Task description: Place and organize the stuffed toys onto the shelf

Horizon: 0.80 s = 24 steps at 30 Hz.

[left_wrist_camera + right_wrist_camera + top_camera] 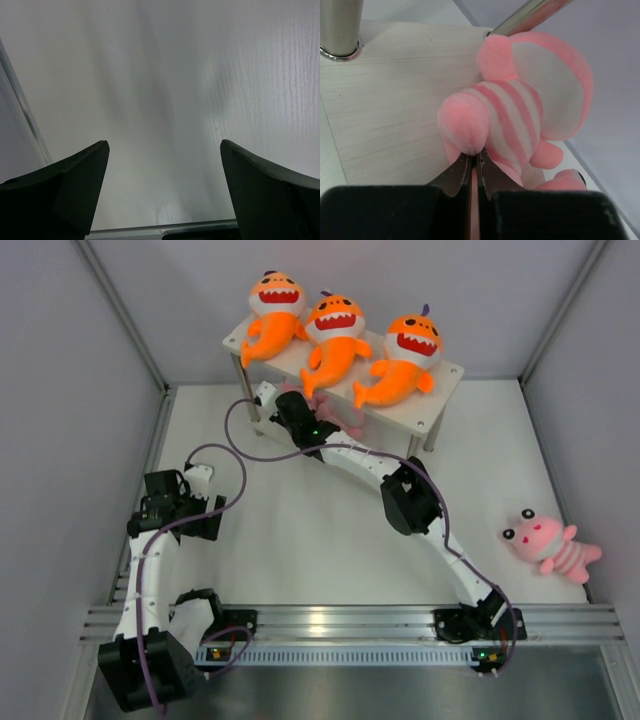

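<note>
Three orange shark plushes [334, 338] lie in a row on the top of the white shelf [425, 410]. My right gripper [312, 410] reaches under the shelf's top tier and is shut on a pink striped plush [520, 100], pinching its limb, with the plush over the pale lower board [395, 105]. In the top view this plush [345, 418] shows only partly beside the arm. Another pink striped plush [548, 543] lies on the table at the right. My left gripper [165, 150] is open and empty above bare table at the left [175, 502].
Silver shelf legs [340, 27] stand close to the right gripper. Grey enclosure walls [70, 440] bound the table on the left, right and back. A metal rail [350, 620] runs along the near edge.
</note>
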Motion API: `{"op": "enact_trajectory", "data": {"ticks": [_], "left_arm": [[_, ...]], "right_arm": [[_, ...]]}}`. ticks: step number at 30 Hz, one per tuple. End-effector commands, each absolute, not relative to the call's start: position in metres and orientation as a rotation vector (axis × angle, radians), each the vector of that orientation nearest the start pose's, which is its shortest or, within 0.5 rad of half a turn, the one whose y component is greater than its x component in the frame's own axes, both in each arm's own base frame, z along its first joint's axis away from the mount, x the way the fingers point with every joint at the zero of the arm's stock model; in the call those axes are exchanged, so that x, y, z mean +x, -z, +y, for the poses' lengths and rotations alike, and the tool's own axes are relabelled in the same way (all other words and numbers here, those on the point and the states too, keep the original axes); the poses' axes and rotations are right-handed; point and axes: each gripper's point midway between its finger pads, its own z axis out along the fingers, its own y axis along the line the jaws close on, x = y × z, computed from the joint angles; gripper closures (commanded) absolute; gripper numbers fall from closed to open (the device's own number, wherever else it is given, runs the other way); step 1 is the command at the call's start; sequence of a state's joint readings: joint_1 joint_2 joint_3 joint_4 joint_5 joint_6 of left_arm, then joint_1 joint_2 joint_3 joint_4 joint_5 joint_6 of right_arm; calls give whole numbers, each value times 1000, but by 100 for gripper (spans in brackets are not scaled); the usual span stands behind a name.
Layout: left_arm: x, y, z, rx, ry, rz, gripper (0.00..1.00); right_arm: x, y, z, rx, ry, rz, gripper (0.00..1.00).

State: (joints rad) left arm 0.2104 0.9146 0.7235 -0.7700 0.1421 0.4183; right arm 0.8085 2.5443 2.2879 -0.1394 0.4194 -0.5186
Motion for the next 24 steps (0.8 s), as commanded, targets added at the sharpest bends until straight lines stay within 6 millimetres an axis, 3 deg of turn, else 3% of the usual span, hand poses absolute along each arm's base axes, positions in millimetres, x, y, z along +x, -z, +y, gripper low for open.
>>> {"op": "enact_trajectory", "data": {"ticks": [1, 4, 7, 11, 14, 20, 22, 23, 24], "left_arm": [[225, -111, 39, 311, -70, 2480, 1], [225, -111, 39, 314, -69, 2479, 1], [224, -111, 39, 311, -69, 2481, 1], [225, -111, 39, 316, -70, 2477, 1], [225, -112, 39, 316, -71, 2474, 1], [225, -112, 39, 316, -70, 2473, 1], [224, -112, 39, 318, -70, 2474, 1], [224, -111, 39, 318, -70, 2475, 1], [224, -111, 39, 319, -68, 2475, 1]], "right_arm": [[531, -159, 452, -904, 121, 1660, 100], [512, -185, 469, -829, 31, 1651, 100], [500, -193, 479, -778, -12, 1665, 100], [492, -188, 483, -705, -38, 1703, 100], [493, -187, 475, -638, 5, 1727, 100], [491, -178, 475, -650, 3, 1749, 100], [488, -183, 478, -680, -19, 1742, 77], [487, -183, 479, -693, -26, 1741, 60], [485, -186, 480, -704, -38, 1736, 52]]}}
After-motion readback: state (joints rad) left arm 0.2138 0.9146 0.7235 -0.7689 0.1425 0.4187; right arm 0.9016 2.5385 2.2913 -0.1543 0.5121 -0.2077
